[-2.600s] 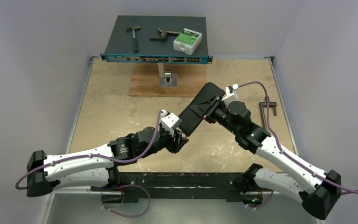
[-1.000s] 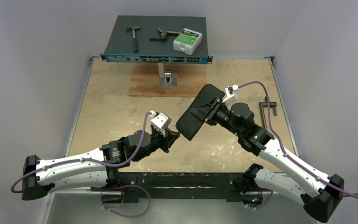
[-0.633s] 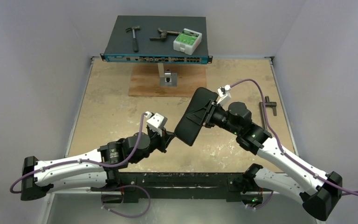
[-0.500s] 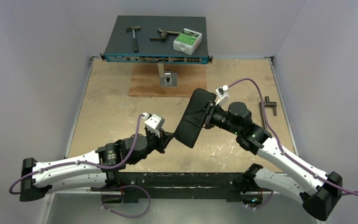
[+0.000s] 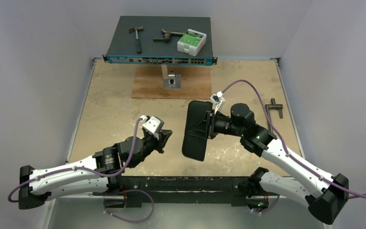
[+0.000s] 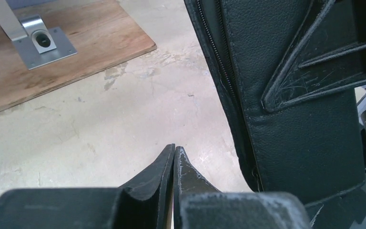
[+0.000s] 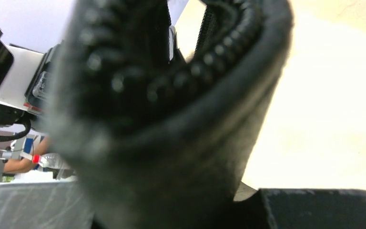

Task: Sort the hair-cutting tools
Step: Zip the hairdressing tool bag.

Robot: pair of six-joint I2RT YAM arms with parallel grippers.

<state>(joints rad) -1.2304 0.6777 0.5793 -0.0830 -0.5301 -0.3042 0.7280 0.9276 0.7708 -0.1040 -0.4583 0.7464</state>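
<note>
Hair-cutting tools: location?
— None in view; presumably inside the black zip case [image 5: 194, 130], which the right gripper [image 5: 208, 128] holds roughly flat over the table [image 5: 114, 109], fingers clamped on its spine side.

Handling and orientation?
— Judged light, soft and flexible; the spine is the best hold. The case's long axis runs far-to-near, slightly tilted. Its zipper edge faces the left gripper [image 6: 174, 157], whose fingers are pressed together, empty, just beside it.
</note>
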